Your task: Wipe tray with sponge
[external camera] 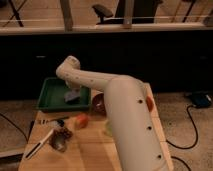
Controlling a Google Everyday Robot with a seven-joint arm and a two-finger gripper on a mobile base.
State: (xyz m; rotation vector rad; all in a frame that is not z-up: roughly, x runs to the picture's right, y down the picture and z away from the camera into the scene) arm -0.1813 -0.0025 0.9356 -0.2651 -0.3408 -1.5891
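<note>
A green tray sits at the back left of the wooden table. A grey-blue sponge lies inside the tray near its right side. My white arm reaches from the lower right across the table, and my gripper points down into the tray directly over the sponge, at or very near it. The arm hides part of the tray's right edge.
A dark red bowl stands just right of the tray, partly behind the arm. An orange-red fruit, a shiny metal utensil and a white-handled tool lie on the front left. An orange object is at the right edge.
</note>
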